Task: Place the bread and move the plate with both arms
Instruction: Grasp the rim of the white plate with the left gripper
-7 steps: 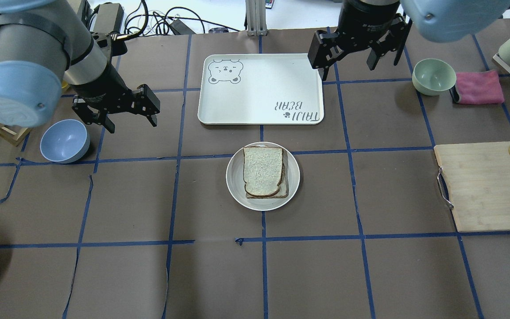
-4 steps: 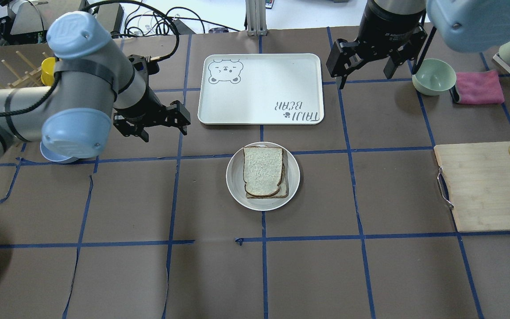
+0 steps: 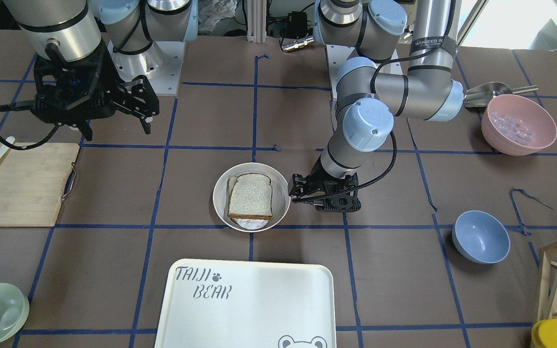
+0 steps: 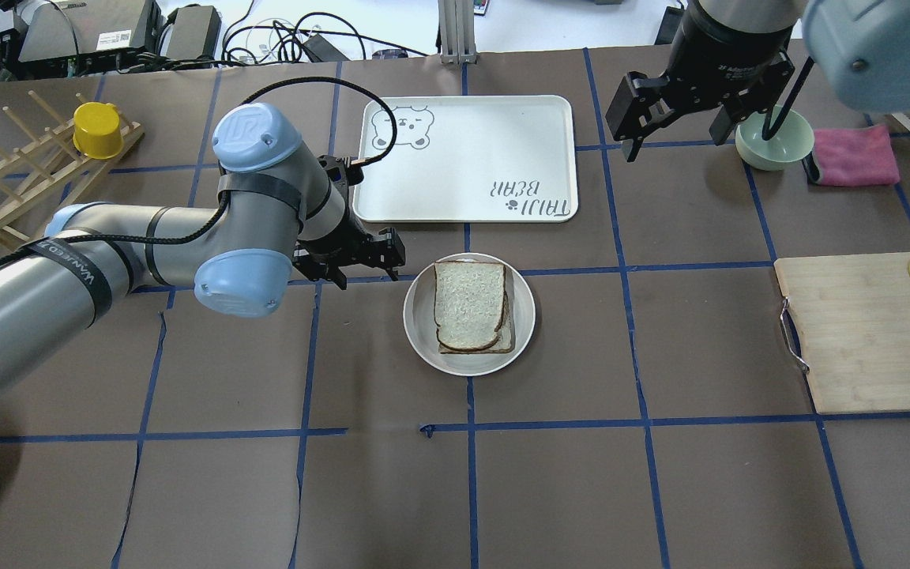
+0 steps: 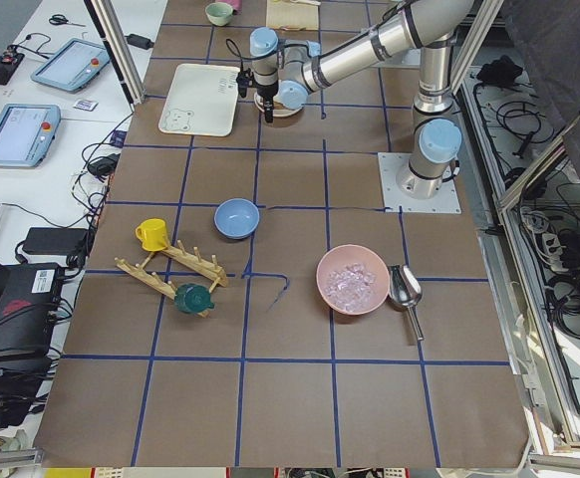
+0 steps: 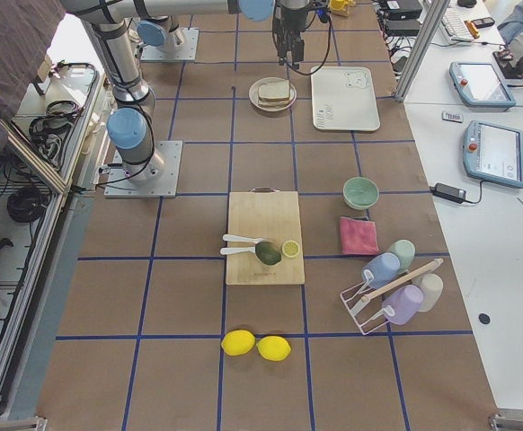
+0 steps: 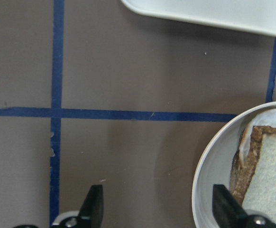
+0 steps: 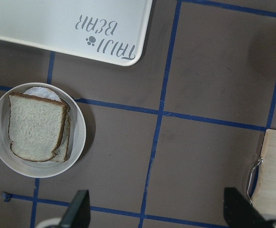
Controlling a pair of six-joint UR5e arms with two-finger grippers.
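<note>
At centre of the overhead view, the bread (image 4: 468,304) lies on the plate (image 4: 421,336) — the left gripper (image 4: 368,265) sits just beside its rim, jaws spread. At upper right, the right gripper (image 4: 674,141) hangs with jaws apart too.

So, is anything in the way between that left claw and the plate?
Nothing visible is. The open left gripper sits right at the rim of the plate, with only bare table between them.

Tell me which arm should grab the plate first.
Left. The left gripper sits open at the rim of the plate, bread already on it; the right gripper hangs open far off, near the green bowl.
</note>
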